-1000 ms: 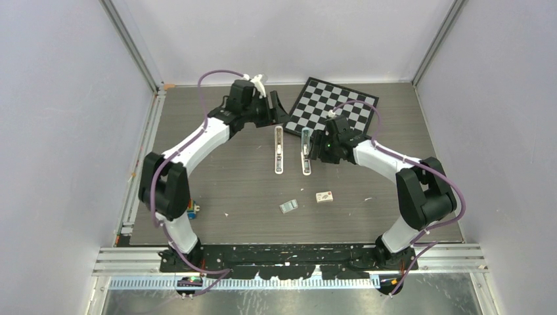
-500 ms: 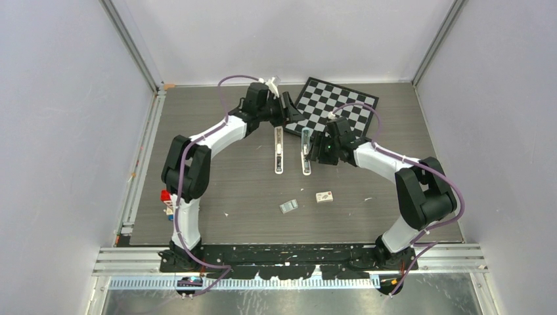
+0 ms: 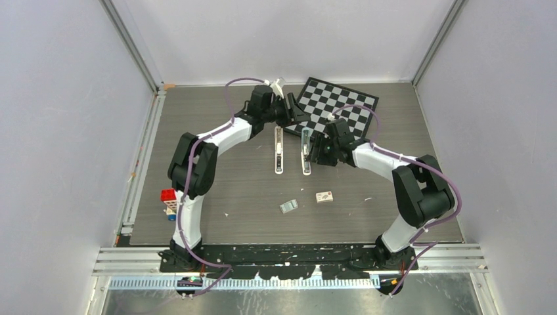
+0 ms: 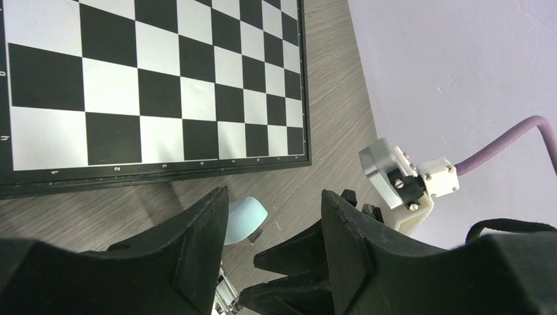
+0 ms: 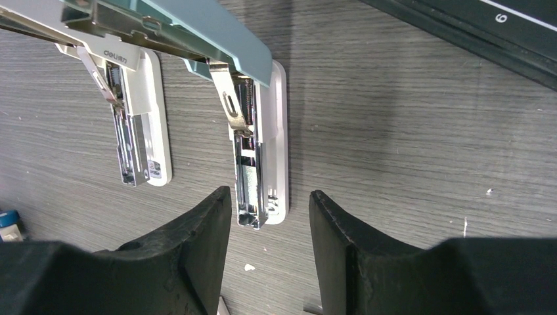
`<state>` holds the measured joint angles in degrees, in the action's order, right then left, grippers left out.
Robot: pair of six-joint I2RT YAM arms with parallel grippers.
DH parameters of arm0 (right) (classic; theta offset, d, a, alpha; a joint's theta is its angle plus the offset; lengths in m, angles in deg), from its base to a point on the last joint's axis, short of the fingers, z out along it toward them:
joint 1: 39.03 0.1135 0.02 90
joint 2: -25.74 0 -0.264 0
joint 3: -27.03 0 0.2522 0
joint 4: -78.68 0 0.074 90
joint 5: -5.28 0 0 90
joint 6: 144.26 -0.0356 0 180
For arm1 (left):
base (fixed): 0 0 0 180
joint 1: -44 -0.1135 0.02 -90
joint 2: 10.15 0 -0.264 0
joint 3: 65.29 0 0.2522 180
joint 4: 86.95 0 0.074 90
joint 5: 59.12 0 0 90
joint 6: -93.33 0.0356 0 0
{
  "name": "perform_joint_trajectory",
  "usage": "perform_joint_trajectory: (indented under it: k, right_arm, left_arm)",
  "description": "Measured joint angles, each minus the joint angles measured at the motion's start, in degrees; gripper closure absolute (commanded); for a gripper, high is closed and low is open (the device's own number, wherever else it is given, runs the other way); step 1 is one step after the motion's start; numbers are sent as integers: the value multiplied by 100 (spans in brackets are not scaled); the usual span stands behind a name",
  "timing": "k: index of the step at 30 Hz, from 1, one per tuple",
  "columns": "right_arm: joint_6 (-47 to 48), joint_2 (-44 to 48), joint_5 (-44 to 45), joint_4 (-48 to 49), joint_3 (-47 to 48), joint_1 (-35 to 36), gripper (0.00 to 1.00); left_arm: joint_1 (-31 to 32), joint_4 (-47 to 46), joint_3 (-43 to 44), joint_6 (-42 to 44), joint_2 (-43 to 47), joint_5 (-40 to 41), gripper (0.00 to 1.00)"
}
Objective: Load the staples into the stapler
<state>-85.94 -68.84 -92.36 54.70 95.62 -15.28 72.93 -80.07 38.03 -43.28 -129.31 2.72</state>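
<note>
Lying loose toward the near edge of the counter (image 3: 249, 190), the staples (image 3: 288, 207) and their box (image 3: 324, 196) sit apart from the white stapler (image 3: 279, 149). Right tool (image 5: 269, 210) hangs spread over the teal stapler (image 5: 259, 157); left tool (image 4: 272, 216), spread, beside the chessboard (image 4: 164, 65).

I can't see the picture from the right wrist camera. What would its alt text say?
An open stapler lies beside a second open stapler on a grey table, lids raised. The right gripper, open, frames the first one's end; a chessboard edges the top right corner.
</note>
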Motion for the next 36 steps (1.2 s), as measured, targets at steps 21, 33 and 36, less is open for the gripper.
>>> perform_joint_trajectory:
  k: [21, 33, 36]
  right_arm:
    - [-2, -372, -42, 188, -48, 0, 52]
    - [-17, -417, -61, 380, -85, 0, 53]
    - [-17, -417, -61, 391, -87, 0, 53]
  left_arm:
    - [74, -317, 0, -273, -400, -195, 54]
    - [162, -501, -107, -376, -426, -302, 58]
    - [173, -542, -199, -391, -424, -302, 58]
